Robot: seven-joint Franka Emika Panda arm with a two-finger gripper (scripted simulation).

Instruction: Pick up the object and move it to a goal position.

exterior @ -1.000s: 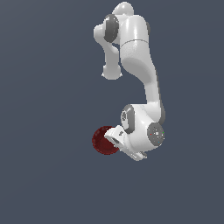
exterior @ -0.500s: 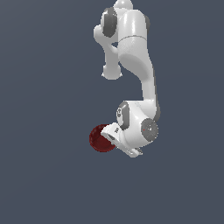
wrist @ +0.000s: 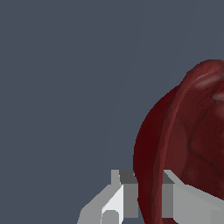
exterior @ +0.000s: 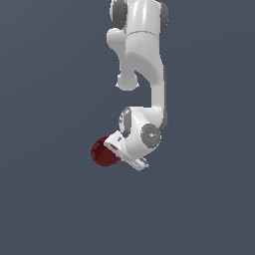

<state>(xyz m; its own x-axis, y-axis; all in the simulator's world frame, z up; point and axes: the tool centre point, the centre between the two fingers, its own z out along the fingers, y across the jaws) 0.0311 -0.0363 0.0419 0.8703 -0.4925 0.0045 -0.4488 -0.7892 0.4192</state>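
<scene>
My claw [wrist: 141, 199] is clamped on the bowl's [wrist: 183, 144] rim, one finger [wrist: 114, 199] on each side of the edge. In the exterior view the bowl [exterior: 103, 152] juts toward that view's left; whether it rests on anything, I can't tell.

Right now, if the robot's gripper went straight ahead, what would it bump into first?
The dark red bowl. In the wrist view its rim already sits between the fingers of the gripper, so hardly any free way is left. Whether the fingers touch it yet is hard to tell.
</scene>
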